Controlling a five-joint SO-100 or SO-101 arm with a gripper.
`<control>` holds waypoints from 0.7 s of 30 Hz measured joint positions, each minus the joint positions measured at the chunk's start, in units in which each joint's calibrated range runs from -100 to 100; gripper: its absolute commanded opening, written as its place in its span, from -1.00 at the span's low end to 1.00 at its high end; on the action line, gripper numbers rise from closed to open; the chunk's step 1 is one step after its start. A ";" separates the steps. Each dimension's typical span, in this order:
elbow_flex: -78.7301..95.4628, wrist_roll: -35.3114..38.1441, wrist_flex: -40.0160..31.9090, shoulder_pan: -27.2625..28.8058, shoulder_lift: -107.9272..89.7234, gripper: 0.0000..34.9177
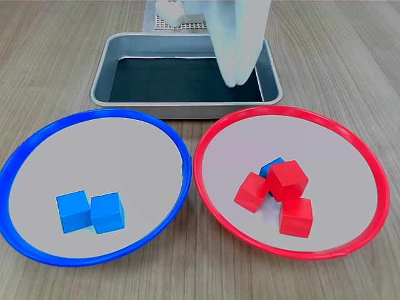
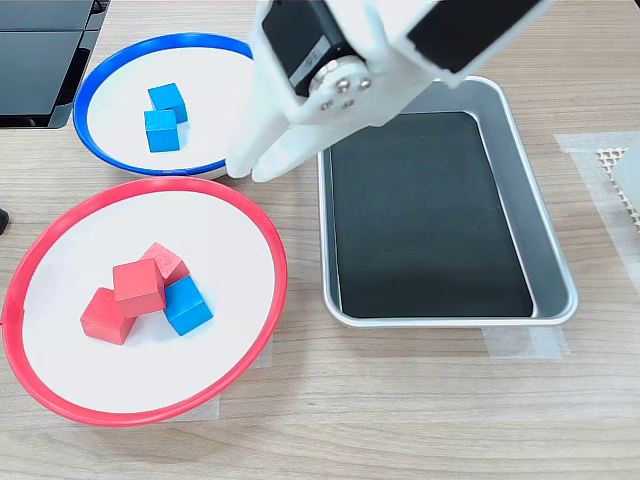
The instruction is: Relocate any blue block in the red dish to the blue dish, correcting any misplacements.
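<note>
Gripper (image 2: 250,170) tips are seen close together and holding nothing in the second exterior view, poised above the gap between the blue dish (image 2: 95,82) and the red dish (image 2: 262,232). Lower in that view, inside the red dish, the blue block (image 2: 187,305) is found wedged against three red blocks (image 2: 139,286), one leaning on it.
</note>
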 measured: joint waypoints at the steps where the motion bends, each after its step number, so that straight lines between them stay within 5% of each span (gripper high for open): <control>1: -0.18 -0.39 0.00 0.00 0.51 -0.91; 6: -4.63 -3.17 1.39 -0.44 5.80 -0.96; 17: -17.06 -4.05 3.43 -5.04 15.60 -0.67; 21: -17.51 -3.13 3.67 -5.40 16.97 -0.71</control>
